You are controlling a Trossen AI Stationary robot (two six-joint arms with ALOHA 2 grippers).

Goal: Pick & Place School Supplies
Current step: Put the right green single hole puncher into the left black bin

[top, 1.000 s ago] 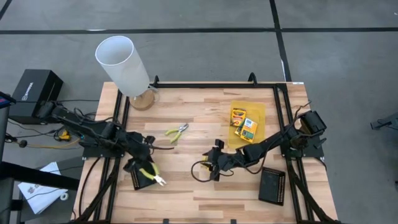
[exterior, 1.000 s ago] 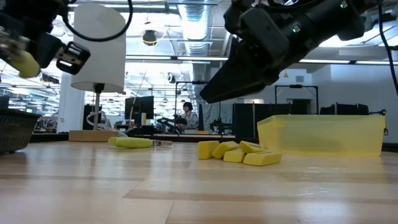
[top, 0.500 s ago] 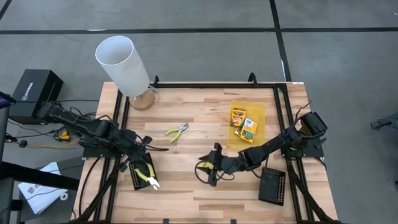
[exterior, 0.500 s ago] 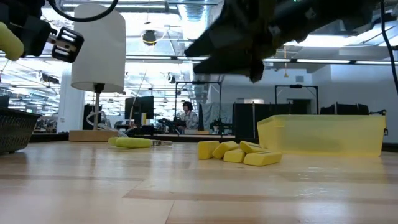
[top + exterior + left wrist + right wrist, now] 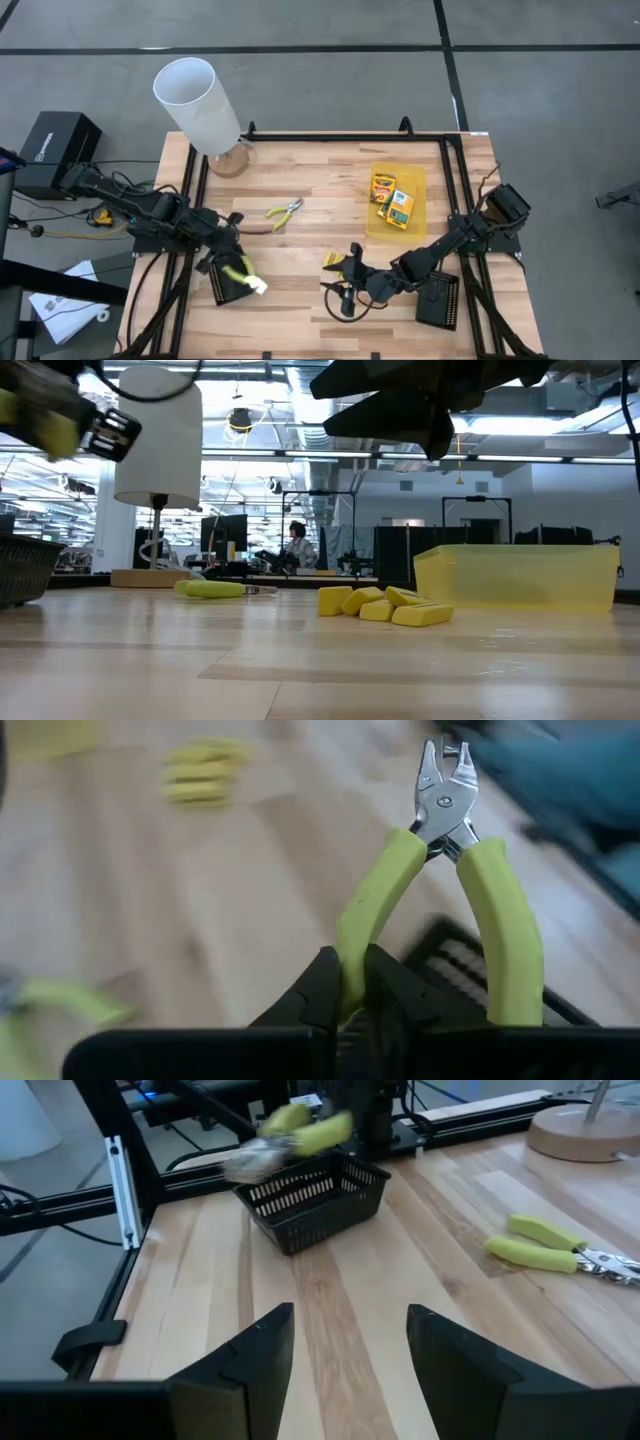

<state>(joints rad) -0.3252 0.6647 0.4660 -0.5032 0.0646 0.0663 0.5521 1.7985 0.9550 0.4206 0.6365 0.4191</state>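
Note:
My left gripper (image 5: 232, 268) is shut on a small pair of pliers with yellow-green handles (image 5: 445, 880), held above the black mesh tray (image 5: 226, 287) at the table's left. It also shows in the right wrist view (image 5: 300, 1128) and the low view (image 5: 55, 425). My right gripper (image 5: 340, 292) (image 5: 350, 1350) is open and empty, near the front edge, just nearer than several short yellow sticks (image 5: 335, 262) (image 5: 385, 605) lying in a heap on the table. Three printed boxes (image 5: 392, 198) lie in the flat yellow tray (image 5: 417, 180). A second pair of pliers (image 5: 283, 211) lies flat on the table. My left gripper pinches one handle of the pliers (image 5: 352, 965) between its two fingers, near that handle's free end. The other handle (image 5: 510, 950) stands free beside the fingers. The pliers run on along the fingers, the metal head (image 5: 445, 785) pointing away, lifted clear above the mesh tray.
A second black mesh tray (image 5: 438, 297) stands at the front right. A lamp with a white shade (image 5: 197, 103) and wooden foot (image 5: 232, 158) stands at the back left. Black rails (image 5: 190, 200) border the table. Bare wood lies in the table's middle.
My right gripper has gone toward the table's near edge, passing over the yellow sticks, which have stayed where they were. My left gripper has kept over the left mesh tray with the pliers, shifting only a little.

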